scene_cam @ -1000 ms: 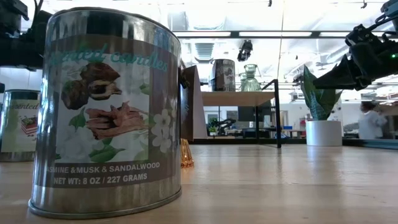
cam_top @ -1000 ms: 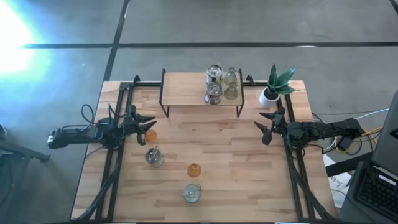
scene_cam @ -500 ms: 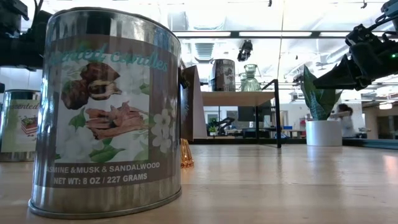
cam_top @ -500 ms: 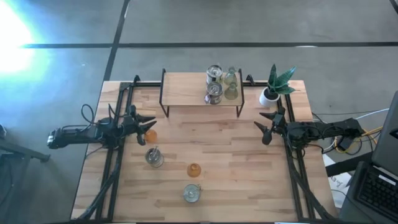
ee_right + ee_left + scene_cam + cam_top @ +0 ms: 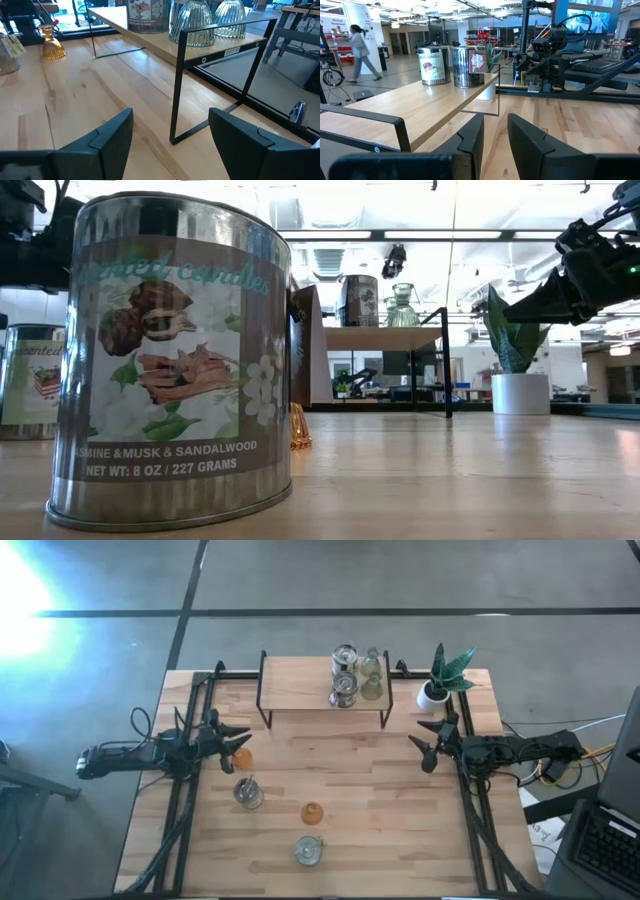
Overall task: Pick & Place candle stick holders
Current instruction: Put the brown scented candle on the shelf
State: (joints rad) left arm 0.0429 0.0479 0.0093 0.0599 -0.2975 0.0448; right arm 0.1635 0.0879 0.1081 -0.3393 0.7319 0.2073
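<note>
Candle holders (image 5: 357,675) on shelf (image 5: 300,685), grippers idle

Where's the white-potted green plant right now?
High view: the white-potted green plant stands at the table's far right corner, beside the wooden shelf, just beyond the right gripper.

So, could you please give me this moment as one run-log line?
left gripper: slightly open, empty, beside orange holder | right gripper: open, empty, near plant | shelf: two holders placed
</note>
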